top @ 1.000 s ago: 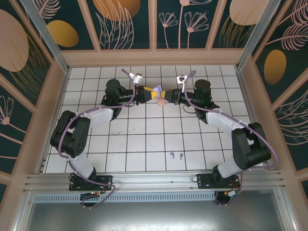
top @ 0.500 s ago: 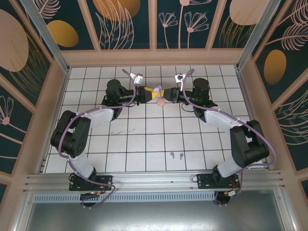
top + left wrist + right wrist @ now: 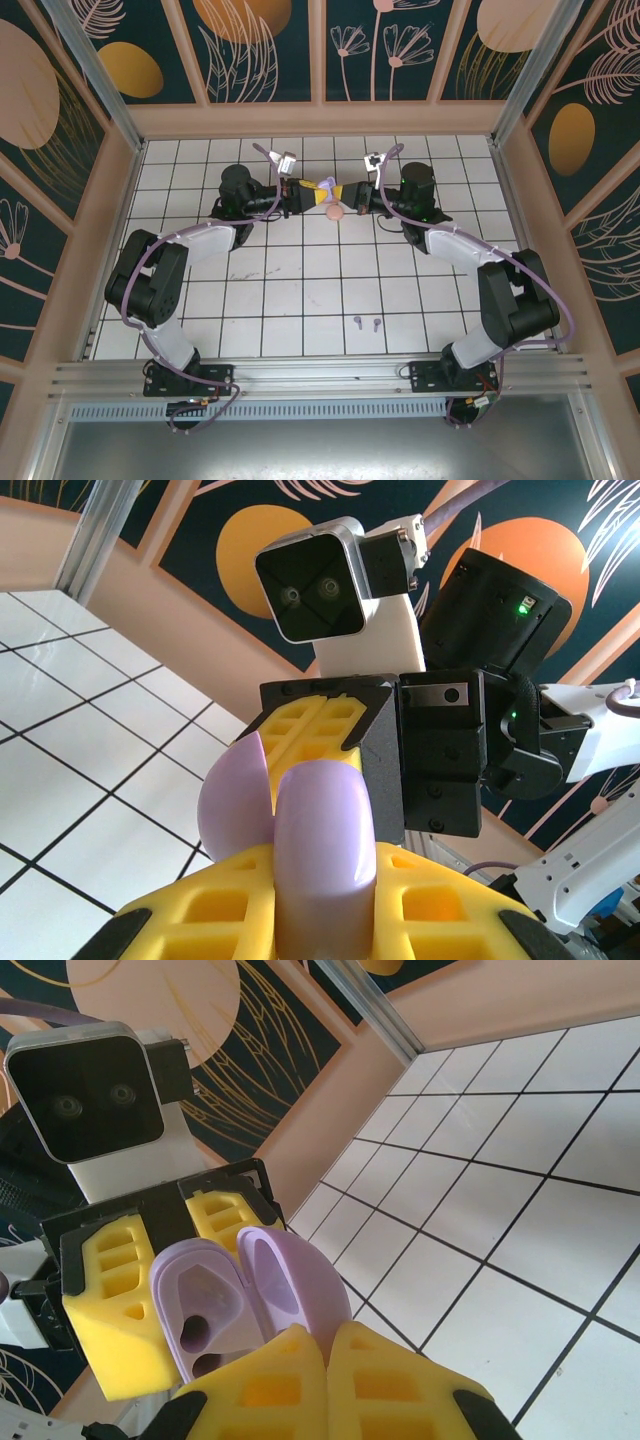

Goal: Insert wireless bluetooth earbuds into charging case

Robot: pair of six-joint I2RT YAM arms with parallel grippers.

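Note:
A purple charging case (image 3: 325, 188) hangs above the far middle of the table, held between both grippers. My left gripper (image 3: 325, 880) is shut on the case's body (image 3: 325, 830). Its lid (image 3: 232, 792) stands open to the left. My right gripper (image 3: 328, 1345) is shut on the edge of the lid (image 3: 300, 1280). The body's two sockets (image 3: 200, 1332) show empty. Two tiny purple earbuds (image 3: 358, 321) (image 3: 377, 323) lie on the tiles near the front, far from both grippers. Coral-red and tan buds are out of view.
A small peach-pink rounded case (image 3: 334, 211) sits on the tiles just below the joined grippers. Peach frame walls (image 3: 320, 120) close in the white tiled table (image 3: 300, 290) on three sides. Both arms stretch toward the far middle.
The right arm's wrist and forearm have shifted slightly left and away. The purple case stays held between both grippers, and the left arm has hardly moved.

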